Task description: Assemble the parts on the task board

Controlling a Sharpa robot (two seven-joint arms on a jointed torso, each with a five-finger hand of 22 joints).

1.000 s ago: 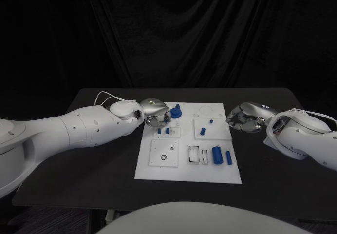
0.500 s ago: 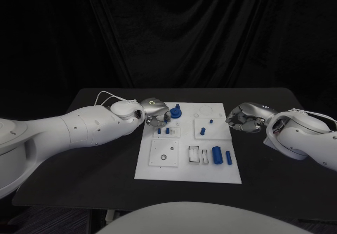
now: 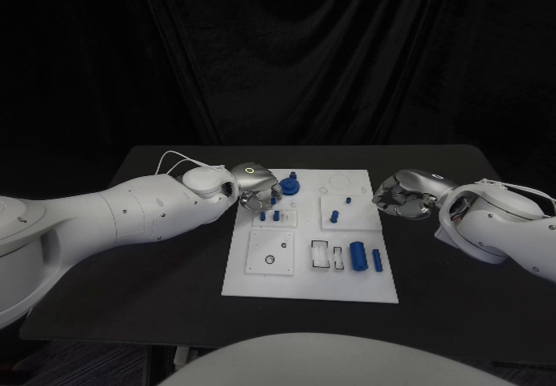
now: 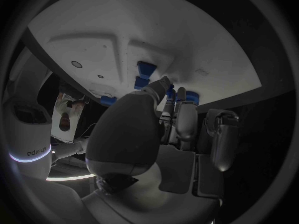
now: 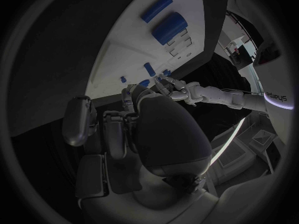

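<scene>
While lying flat in the middle of the black table, the white task board is carrying small blue parts. The left hand is hovering at the board's far left corner, fingers around a small blue peg; whether they are gripping it cannot be told. The right hand is waiting just off the board's far right edge, fingers curled in and holding nothing. The parts are looking rigid, light and smooth, best pinched by their sides. Neighbouring blue pegs are standing close, crowding the approach.
</scene>
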